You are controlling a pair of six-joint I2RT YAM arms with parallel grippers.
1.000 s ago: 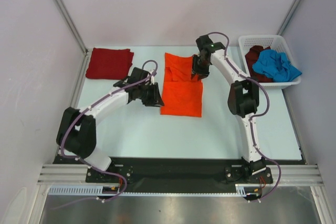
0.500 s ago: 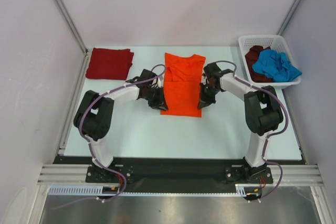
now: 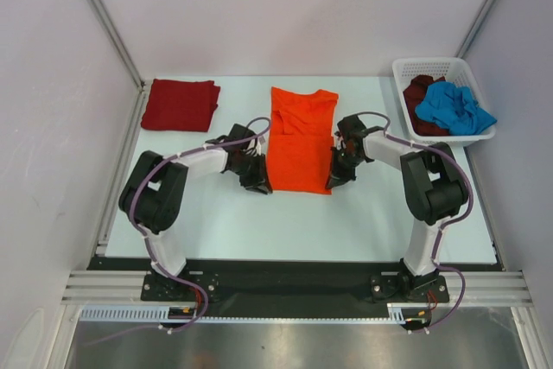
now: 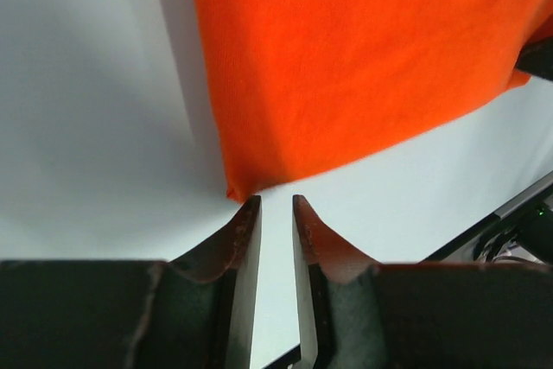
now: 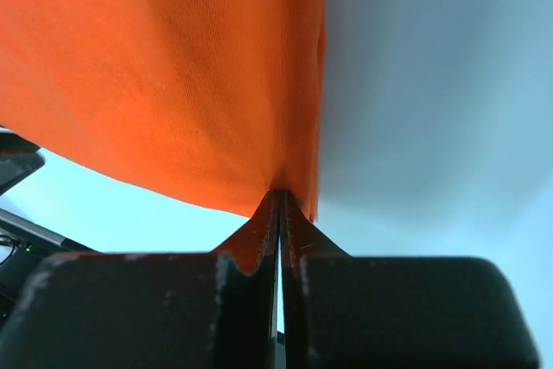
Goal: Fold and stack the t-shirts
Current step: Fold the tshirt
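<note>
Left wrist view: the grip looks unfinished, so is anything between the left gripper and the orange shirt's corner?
Nothing visible does. The corner of the orange shirt meets the tips of the left gripper, and only the table shows beside them.

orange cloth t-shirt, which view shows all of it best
Top external: the whole orange cloth t-shirt lies in view, collar to hem. Left wrist shows only the lower part, with a hem corner just past its fingers; right wrist only the lower part, with the other corner pinched between its fingers.

Logged mid-table [image 3: 216,213]: flat t-shirt [image 3: 298,140], left gripper [image 3: 258,185] at its near left corner, right gripper [image 3: 332,182] at near right. Far left corner: folded t-shirt [image 3: 180,103]. Far right corner: basket [image 3: 429,65], holding upper t-shirt [image 3: 454,108] over lower t-shirt [image 3: 420,91].
</note>
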